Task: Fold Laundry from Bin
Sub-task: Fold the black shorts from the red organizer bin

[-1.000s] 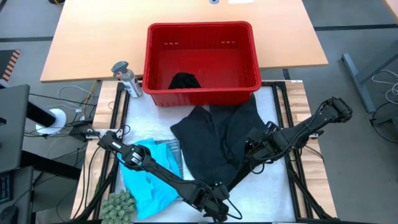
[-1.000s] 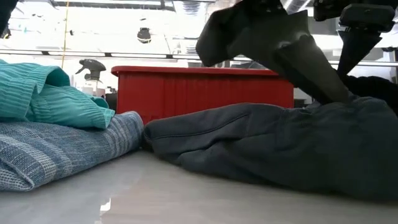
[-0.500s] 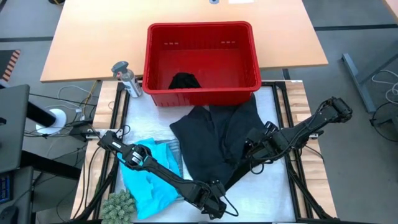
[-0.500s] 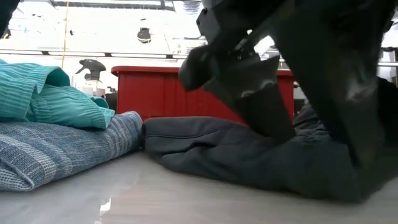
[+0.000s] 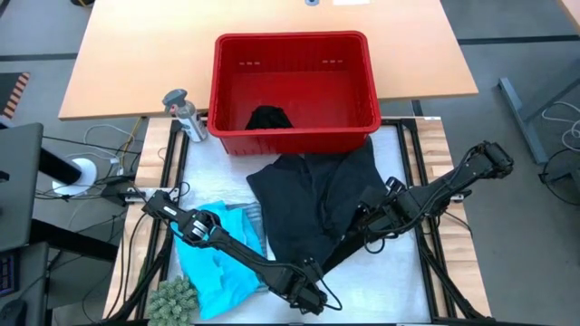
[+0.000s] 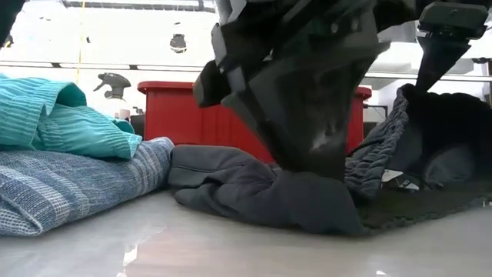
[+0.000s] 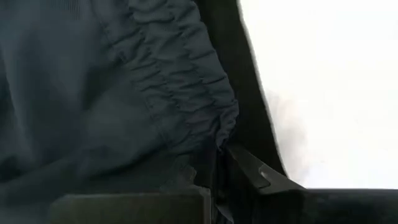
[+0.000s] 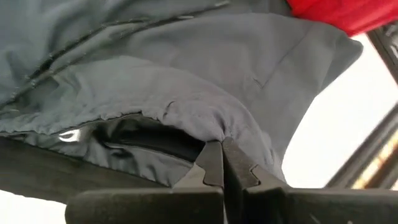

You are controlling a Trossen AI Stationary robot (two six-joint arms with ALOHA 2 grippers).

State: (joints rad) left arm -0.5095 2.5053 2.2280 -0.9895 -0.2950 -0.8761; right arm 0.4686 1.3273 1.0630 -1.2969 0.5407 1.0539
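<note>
A black garment [image 5: 313, 204] lies spread on the white table top in front of the red bin [image 5: 294, 136]; another black piece [image 5: 269, 118] rests on the bin's floor. My left gripper [image 5: 306, 290] is shut on the garment's near end close to the table's near edge. My right gripper [image 5: 361, 225] is shut on its right side. A turquoise garment [image 5: 213, 267] lies on a blue-grey striped one [image 6: 69, 188] at the near left. My left gripper pinches the black garment at its gathered, ribbed edge [image 7: 214, 134] between its two fingers. The fingers slant down onto it from above [image 6: 311, 165]. That end is bunched on the table. My right gripper pinches a fold of the garment's right edge [image 8: 217, 127] between its two fingers, coming in from the table's right. The cloth there is raised off the table [image 6: 400, 115], and the rest lies slack on the table.
A grey spray bottle [image 5: 186, 113] stands left of the bin. A green knobbly object [image 5: 172, 299] sits at the near left corner. Bare white table shows at the near right [image 5: 390, 281]. Black frame rails [image 5: 426, 263] run along the table's sides.
My left gripper has come down on the black garment's near end, moved slightly toward the far-left, and shut on it. That end is now bunched together, and the garment's near edge has drawn in toward the gripper.
</note>
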